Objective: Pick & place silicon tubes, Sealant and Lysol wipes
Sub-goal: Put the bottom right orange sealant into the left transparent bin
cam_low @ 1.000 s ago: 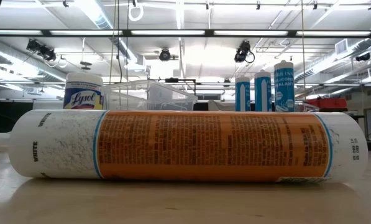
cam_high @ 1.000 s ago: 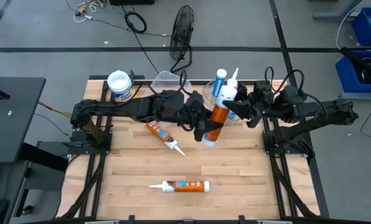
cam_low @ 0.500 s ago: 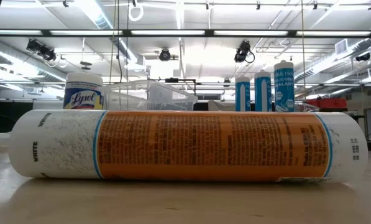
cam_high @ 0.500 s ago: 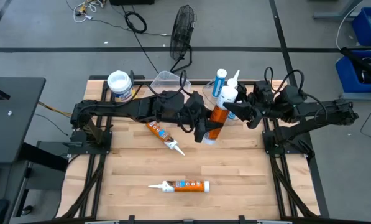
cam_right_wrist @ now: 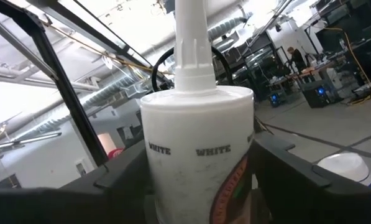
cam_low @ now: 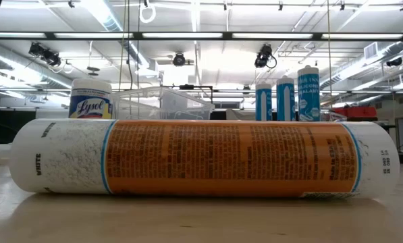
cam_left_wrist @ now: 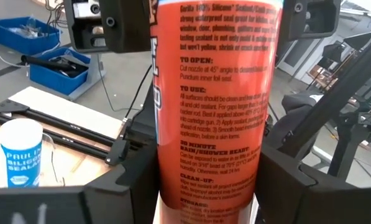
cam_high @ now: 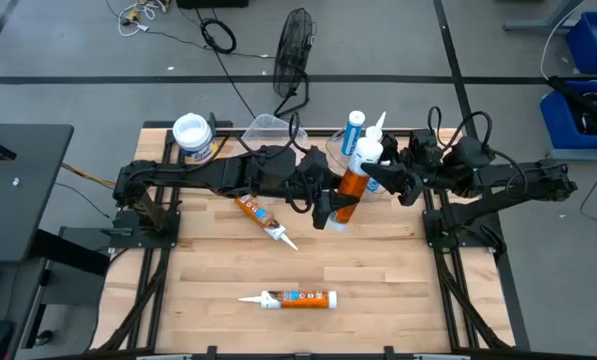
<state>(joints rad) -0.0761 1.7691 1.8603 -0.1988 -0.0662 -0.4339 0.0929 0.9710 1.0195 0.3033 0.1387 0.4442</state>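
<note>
Orange is what you see between both grippers: the orange sealant tube [cam_high: 350, 187] is held tilted well above the table, upper middle of the high view, white nozzle end uppermost. Your left gripper [cam_high: 330, 208] reaches in from the left and has its dark fingers [cam_left_wrist: 126, 186] pressed against the tube's lower body on both sides, as the left wrist view shows. Your right gripper [cam_high: 375, 172] comes in from the right at the tube's white shoulder; in the right wrist view its fingers [cam_right_wrist: 284, 171] flank the white top, and you cannot tell whether they touch it or stand just clear.

Free wood lies in the lower half of the table [cam_high: 378, 270], toward the near edge. Two more orange tubes lie there: one [cam_high: 263, 220] slanted just left of the left gripper, one [cam_high: 296, 298] flat, well apart toward the bottom of the frame; that one fills the low view.

Close behind the held tube stand blue silicone tubes [cam_high: 354, 128], right against the far edge, so room there is tight. The clear plastic bin [cam_high: 266, 127] sits just left of them. The Lysol wipes [cam_high: 193, 137] stand at the upper left corner of the table, close beside the left arm and well clear of the right. A fan [cam_high: 296, 42] stands on the floor beyond.
</note>
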